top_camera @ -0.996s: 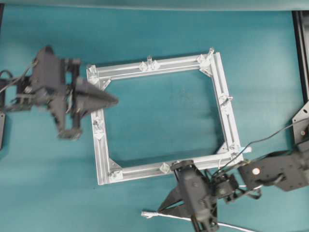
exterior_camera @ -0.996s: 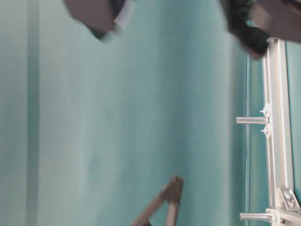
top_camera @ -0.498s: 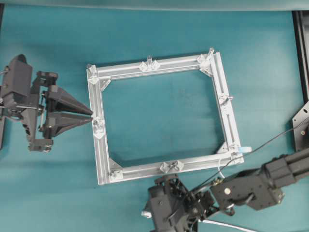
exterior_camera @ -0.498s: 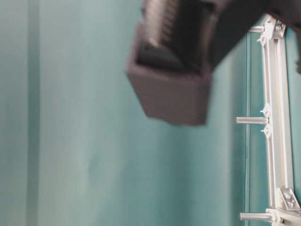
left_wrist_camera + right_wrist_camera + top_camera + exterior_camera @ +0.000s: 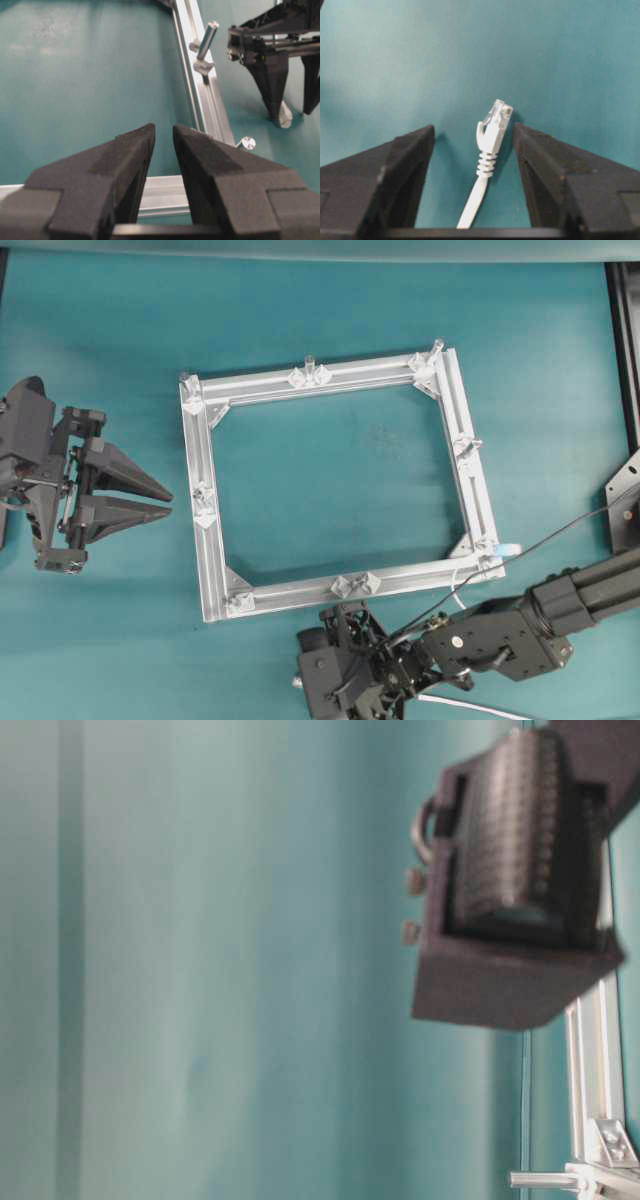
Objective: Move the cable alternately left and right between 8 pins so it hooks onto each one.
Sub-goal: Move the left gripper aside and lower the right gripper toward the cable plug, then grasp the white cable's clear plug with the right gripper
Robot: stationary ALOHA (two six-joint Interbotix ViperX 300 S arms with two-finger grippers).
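The cable's white plug end [image 5: 492, 130] lies flat on the teal mat between the fingers of my right gripper [image 5: 474, 128], which stands open around it without touching; the plug sits nearer the right finger. From overhead this gripper [image 5: 318, 687] is just below the frame's bottom bar, and a stretch of cable [image 5: 470, 705] trails off to the right. The pins [image 5: 309, 361] stand on the square silver frame [image 5: 330, 378]. My left gripper [image 5: 170, 504] is open and empty, left of the frame's left bar, pointing at it. In the left wrist view one pin [image 5: 207, 36] rises from the bar.
The right arm [image 5: 520, 630] stretches in from the lower right with dark wires looping over it. A black post [image 5: 625, 330] runs along the right edge. In the table-level view a blurred dark gripper part [image 5: 520, 890] fills the upper right.
My left gripper has opened and drawn back leftward off the frame's left bar. My right gripper has opened and shifted left along the mat until it straddles the cable's plug.
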